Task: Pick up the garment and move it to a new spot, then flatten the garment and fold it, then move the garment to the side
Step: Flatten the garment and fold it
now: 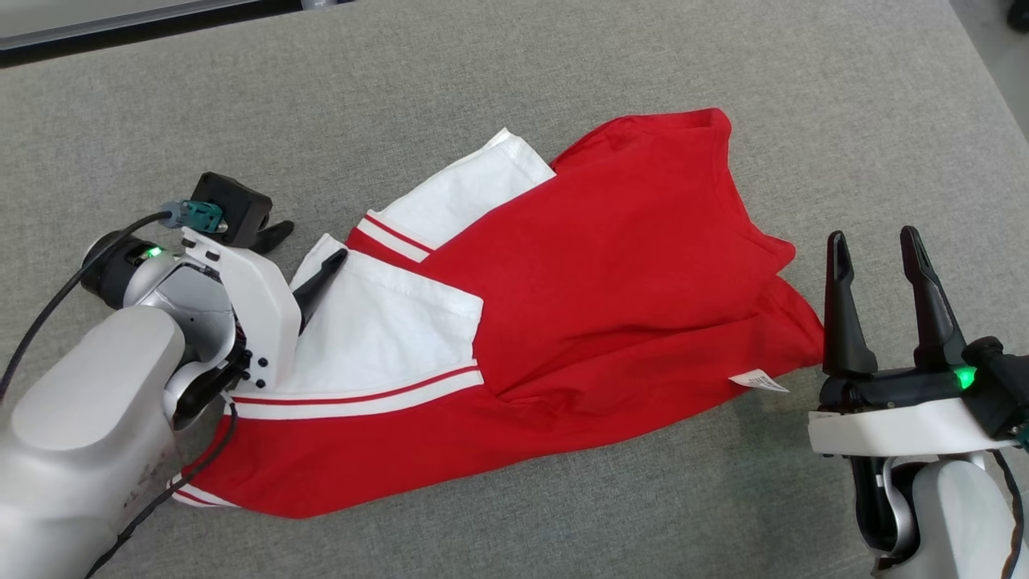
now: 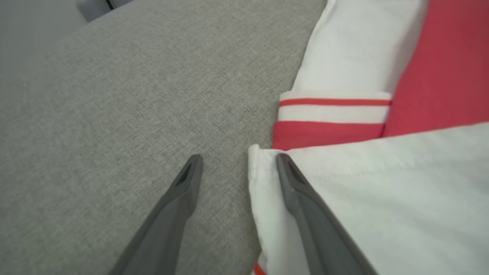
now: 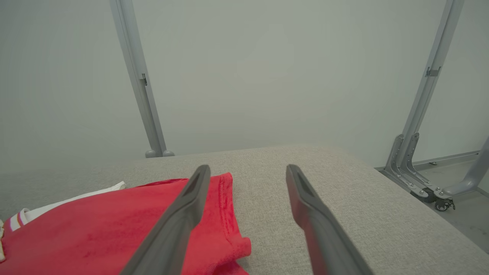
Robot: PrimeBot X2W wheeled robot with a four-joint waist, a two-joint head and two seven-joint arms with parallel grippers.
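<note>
The garment [image 1: 611,281] is a red shirt with white sleeves and red-and-white striped cuffs, lying rumpled and partly folded on the grey fabric table [image 1: 563,72]. My left gripper [image 1: 309,241] is open at the garment's left edge; one finger rests over the white sleeve [image 2: 382,198] and the other over bare table. My right gripper [image 1: 875,241] stands open just right of the garment's red edge [image 3: 225,214], with nothing between its fingers. A small white label [image 1: 760,380] sticks out near it.
The padded grey table [image 3: 344,198] ends at the far edge and on the right. Metal frame posts [image 3: 139,84] and a wheeled frame foot [image 3: 424,187] stand beyond it against a pale wall.
</note>
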